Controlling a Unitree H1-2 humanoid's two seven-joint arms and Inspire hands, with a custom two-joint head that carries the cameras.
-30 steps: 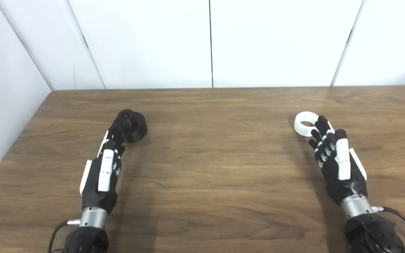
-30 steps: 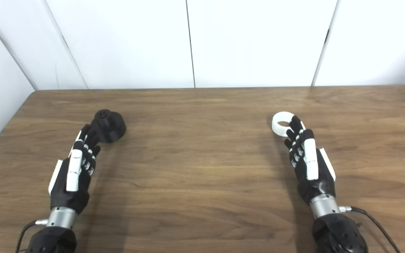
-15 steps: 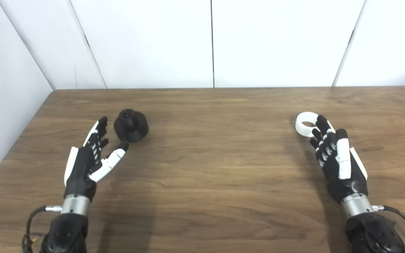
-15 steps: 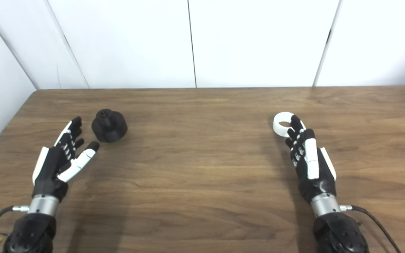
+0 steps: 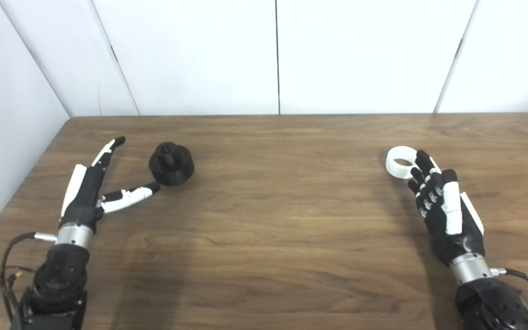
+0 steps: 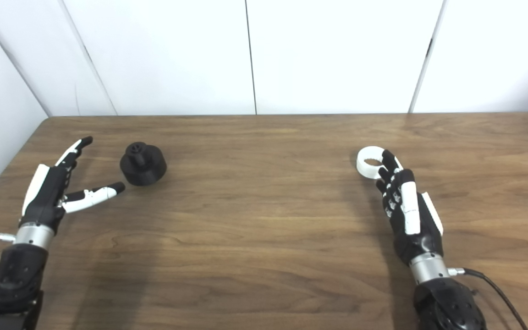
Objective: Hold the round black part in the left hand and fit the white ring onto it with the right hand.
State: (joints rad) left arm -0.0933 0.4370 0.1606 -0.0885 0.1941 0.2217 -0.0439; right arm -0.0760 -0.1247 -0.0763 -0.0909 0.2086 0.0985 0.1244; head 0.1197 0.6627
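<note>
— White walls [image 5: 190, 55] stand behind our big brown counter [image 5: 282, 220]. What do we see on it?

— Our left hand [image 5: 90, 192] is spread wide and holds nothing. The round black part [image 5: 171, 163] sits just beside its thumb. Our right hand [image 5: 442, 201] lies flat, holding nothing, with its fingers [image 5: 422, 161] at the white ring [image 5: 400, 161].

— How should we grab them?

— Both look hard and light. We think the black part wants a grip around its fat bottom, and the smooth ring may slip, so pinch its rim.
</note>
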